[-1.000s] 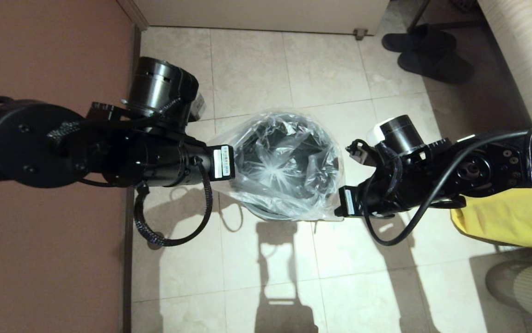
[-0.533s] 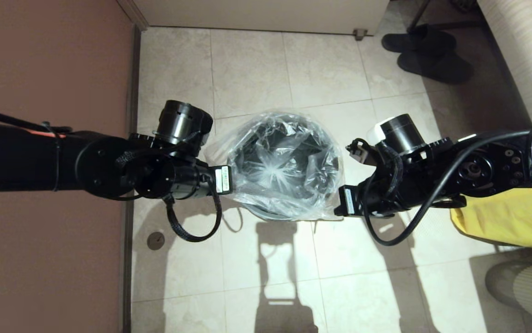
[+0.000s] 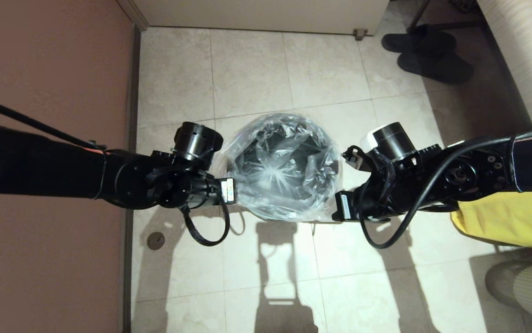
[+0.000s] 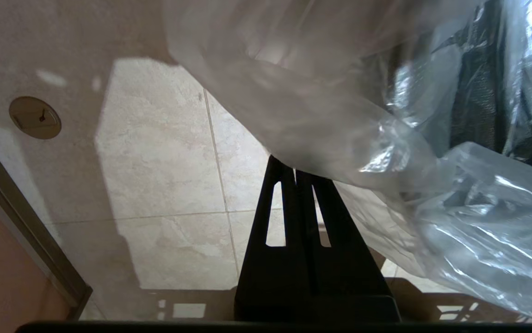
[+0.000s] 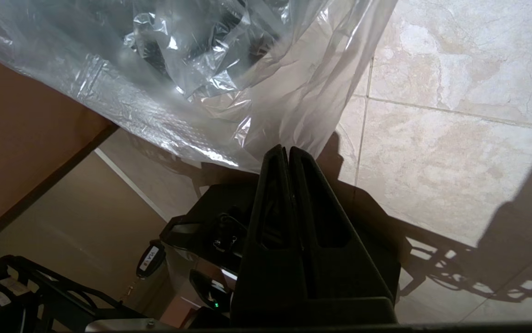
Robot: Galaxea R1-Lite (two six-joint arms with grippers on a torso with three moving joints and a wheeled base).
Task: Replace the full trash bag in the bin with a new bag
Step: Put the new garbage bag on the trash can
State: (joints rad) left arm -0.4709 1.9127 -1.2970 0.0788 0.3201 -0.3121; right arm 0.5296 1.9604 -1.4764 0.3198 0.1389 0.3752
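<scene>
The bin (image 3: pixel 252 157) stands on the tiled floor in the middle of the head view, its black inside showing through the new bag (image 3: pixel 289 178). This clear, crinkly bag is spread over the bin's mouth and hangs outside the rim. At the bin's left side, my left gripper (image 3: pixel 233 192) is shut on the bag's edge; its fingertips (image 4: pixel 295 172) are pressed together with the plastic (image 4: pixel 340 120) running off them. My right gripper (image 3: pixel 339 209) sits at the bin's near right side, shut (image 5: pixel 288 150) on the bag's hanging edge (image 5: pixel 293 106).
A brown wall (image 3: pixel 48 69) runs close along the left. A yellow sheet (image 3: pixel 506 217) lies at the right under my right arm. Dark slippers (image 3: pixel 425 51) sit at the far right. A floor drain (image 3: pixel 156 240) is near left, a striped round thing (image 3: pixel 529 286) near right.
My left arm has dropped and swung toward the near side, drawing the bag's left edge down beside the bin. My right gripper has shifted slightly down and nearer.
</scene>
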